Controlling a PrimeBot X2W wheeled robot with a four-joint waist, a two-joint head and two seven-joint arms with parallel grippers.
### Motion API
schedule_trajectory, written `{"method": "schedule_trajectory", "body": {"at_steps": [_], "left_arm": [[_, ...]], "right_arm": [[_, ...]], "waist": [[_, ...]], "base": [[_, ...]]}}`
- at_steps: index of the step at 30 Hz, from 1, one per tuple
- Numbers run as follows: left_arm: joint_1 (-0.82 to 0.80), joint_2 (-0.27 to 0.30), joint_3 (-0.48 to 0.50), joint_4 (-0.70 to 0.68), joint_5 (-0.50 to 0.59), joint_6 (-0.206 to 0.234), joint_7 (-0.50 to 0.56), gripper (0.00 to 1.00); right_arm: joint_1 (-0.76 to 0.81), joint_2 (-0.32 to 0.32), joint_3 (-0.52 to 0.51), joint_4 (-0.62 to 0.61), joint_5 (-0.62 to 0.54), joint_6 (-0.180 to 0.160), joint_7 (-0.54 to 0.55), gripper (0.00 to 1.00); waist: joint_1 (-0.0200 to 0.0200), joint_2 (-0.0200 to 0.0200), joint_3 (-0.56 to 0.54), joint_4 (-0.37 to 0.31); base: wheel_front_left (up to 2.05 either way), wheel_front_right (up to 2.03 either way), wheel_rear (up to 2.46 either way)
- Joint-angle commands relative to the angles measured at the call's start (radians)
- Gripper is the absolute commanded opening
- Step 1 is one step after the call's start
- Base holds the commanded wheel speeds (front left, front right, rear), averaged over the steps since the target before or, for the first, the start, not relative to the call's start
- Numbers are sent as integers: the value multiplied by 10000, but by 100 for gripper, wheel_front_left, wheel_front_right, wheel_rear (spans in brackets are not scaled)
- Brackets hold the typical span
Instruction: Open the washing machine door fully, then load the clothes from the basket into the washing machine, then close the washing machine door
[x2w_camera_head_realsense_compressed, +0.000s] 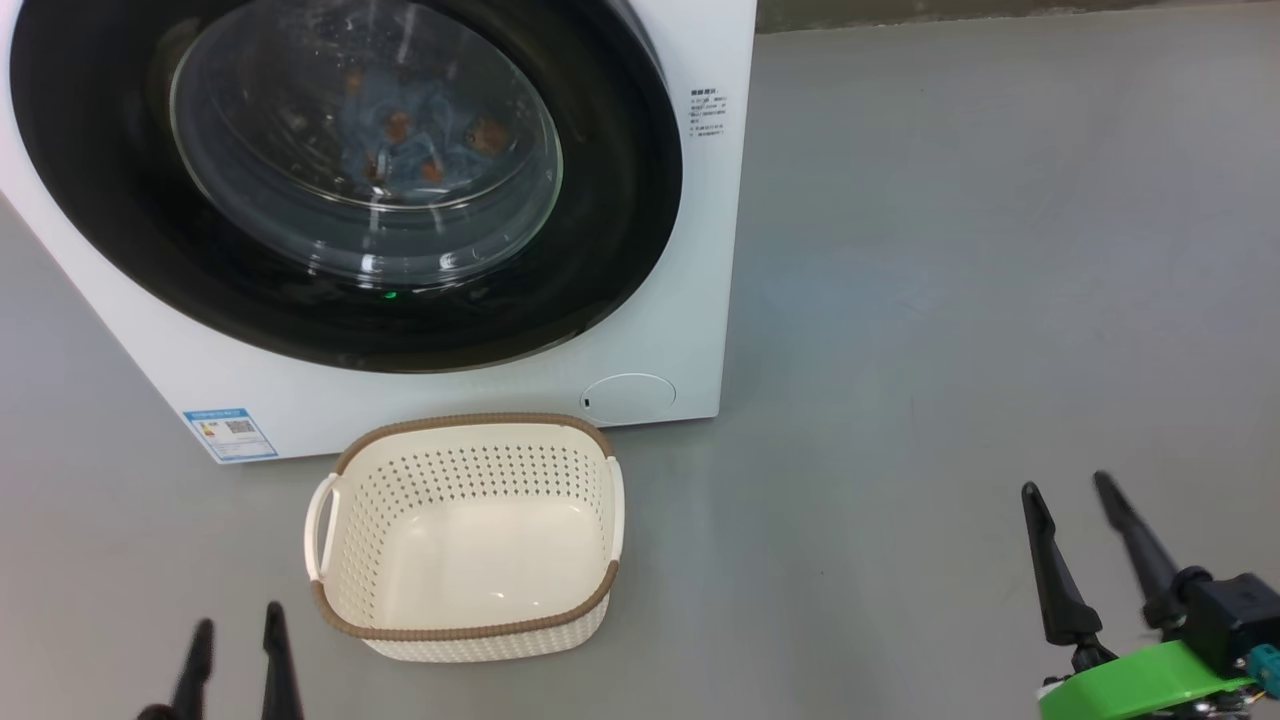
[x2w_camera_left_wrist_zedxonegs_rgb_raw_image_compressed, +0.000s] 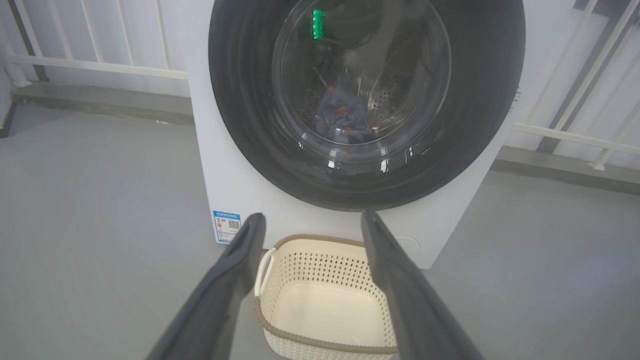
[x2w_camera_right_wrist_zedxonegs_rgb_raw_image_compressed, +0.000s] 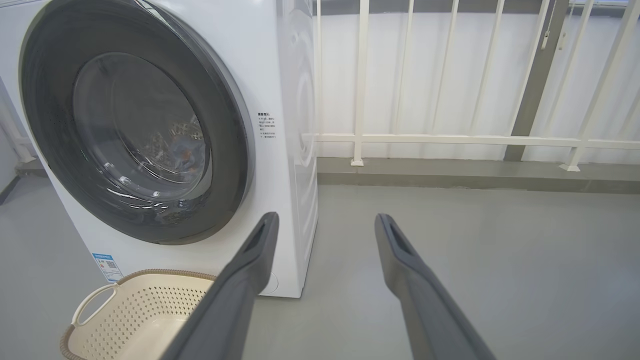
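The white washing machine (x2w_camera_head_realsense_compressed: 690, 250) stands at the upper left, and its round black-rimmed washing machine door (x2w_camera_head_realsense_compressed: 130, 230) lies shut against its front. Behind the door's glass, light-blue clothes (x2w_camera_head_realsense_compressed: 415, 135) with orange-brown figures lie in the drum; the same clothes (x2w_camera_left_wrist_zedxonegs_rgb_raw_image_compressed: 340, 117) show in the left wrist view. The cream basket (x2w_camera_head_realsense_compressed: 350, 520) sits on the floor just before the machine, with nothing in it. My left gripper (x2w_camera_head_realsense_compressed: 236, 632) is open at the lower left, short of the basket. My right gripper (x2w_camera_head_realsense_compressed: 1068, 488) is open at the lower right, well away from both.
Grey floor (x2w_camera_head_realsense_compressed: 950, 300) spreads to the right of the machine. A white railing (x2w_camera_right_wrist_zedxonegs_rgb_raw_image_compressed: 450, 140) on a low grey kerb runs behind and beside it. A blue label sticker (x2w_camera_head_realsense_compressed: 230, 432) marks the machine's lower left corner.
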Motion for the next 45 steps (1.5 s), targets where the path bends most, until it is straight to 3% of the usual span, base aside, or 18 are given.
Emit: {"method": "schedule_trajectory", "body": {"at_steps": [1,11,16,45], "left_arm": [[-4,-9,1,42,-1,-4,1,0],[-115,-174,20,542,-722,-42,239,0],[-190,-160,23,568,-1260,-70,372,0],[-681,-78,114,750,-4359,-232,1209,0]], "right_arm": [[-2,14,-1,39,3,2,-4,0],[-10,228,-5,564,790,-1,197,0],[-60,252,-15,621,1369,-3,345,0],[-336,397,-94,904,4707,-17,1212,0]], "waist": [[0,0,0,1],[23,0,-34,1],[1,0,-22,0],[0,0,-60,-5]], "base": [[0,0,0],[0,0,0],[0,0,0],[0,0,0]]}}
